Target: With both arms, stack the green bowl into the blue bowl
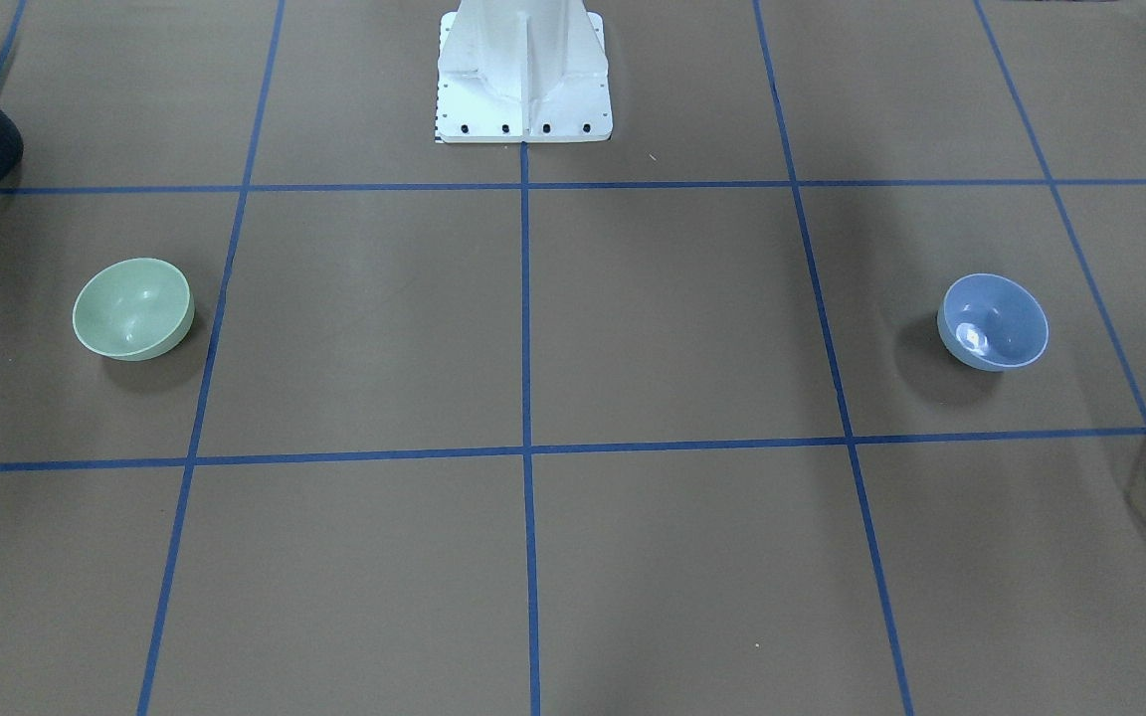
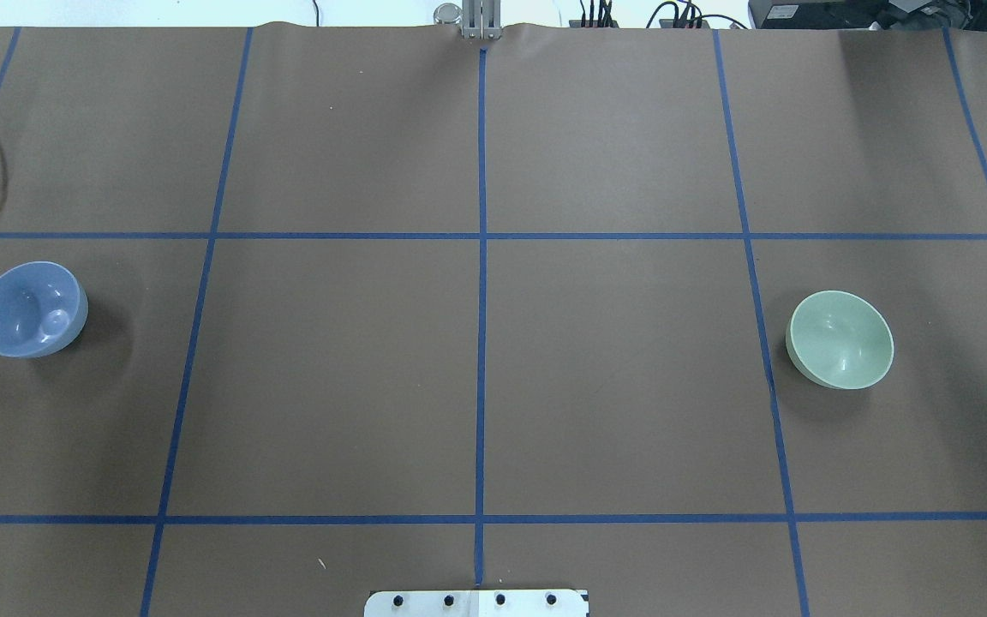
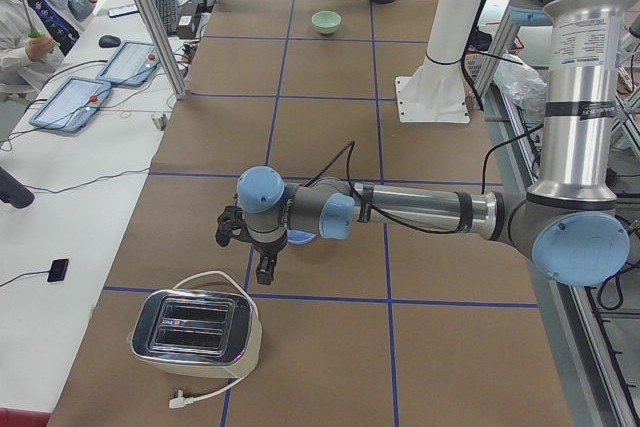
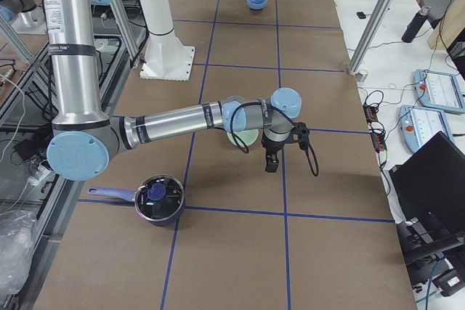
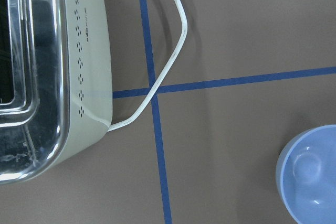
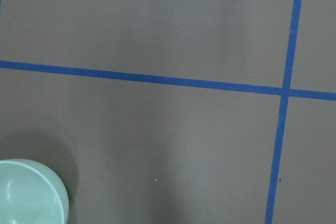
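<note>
Glossy mint-green bowl (image 1: pixel 133 308), upright

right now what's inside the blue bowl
Nothing shows inside the blue bowl: its whole interior is visible from overhead, with only glossy highlights. The table under its base is covered by the bowl itself.

A: Your table is covered in brown paper (image 2: pixel 331 386), squared off by blue tape lines (image 2: pixel 481 343).

B: Your white bench (image 3: pixel 90 237) runs alongside it, with tablets (image 3: pixel 70 104) and a slanting aluminium post (image 3: pixel 152 22).

A: At one end of your table is a toaster (image 3: pixel 195 337), at the other a lidded pot (image 4: pixel 158 200).

B: The light over you is even and soft.
</note>
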Controlling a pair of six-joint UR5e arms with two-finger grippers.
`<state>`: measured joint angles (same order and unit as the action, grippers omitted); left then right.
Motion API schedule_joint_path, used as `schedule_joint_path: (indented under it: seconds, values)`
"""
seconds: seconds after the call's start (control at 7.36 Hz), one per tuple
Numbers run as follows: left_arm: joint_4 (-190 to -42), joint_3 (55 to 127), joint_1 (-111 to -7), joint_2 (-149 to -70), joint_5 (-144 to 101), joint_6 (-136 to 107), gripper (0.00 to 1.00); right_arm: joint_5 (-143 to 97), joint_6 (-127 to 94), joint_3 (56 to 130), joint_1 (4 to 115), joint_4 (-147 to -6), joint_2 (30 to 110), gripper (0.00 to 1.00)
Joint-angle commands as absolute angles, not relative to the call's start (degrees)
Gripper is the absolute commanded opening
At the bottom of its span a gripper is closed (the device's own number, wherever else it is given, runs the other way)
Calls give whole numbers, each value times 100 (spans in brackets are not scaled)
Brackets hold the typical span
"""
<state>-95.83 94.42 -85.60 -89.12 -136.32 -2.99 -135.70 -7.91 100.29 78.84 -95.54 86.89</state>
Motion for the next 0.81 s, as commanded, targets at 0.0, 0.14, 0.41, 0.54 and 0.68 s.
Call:
schedule_joint_path:
  seconds: [0.0,0.14,0.41,0.54,0.68]
  values:
    - [-9580,9439,-8561,-8921,-13632,-299,99,-13553,-765,10054,7875,-9562,8605,100]
    - [-9580,9439,-8561,-8921,-13632,-299,99,-13570,-782,10037,7875,-9562,8605,100]
    - [-9589,9492,-8552,-8964,-13632,-560,99,-13570,-791,10055,7866,-9554,8570,100]
    - [-9615,9553,-8534,-9017,-13632,-937,100,-13579,-791,10089,7866,-9554,8561,100]
    - [-9868,9589,-8247,-9026,-13632,-1341,100,-13579,-782,10142,7797,-9554,8526,100]
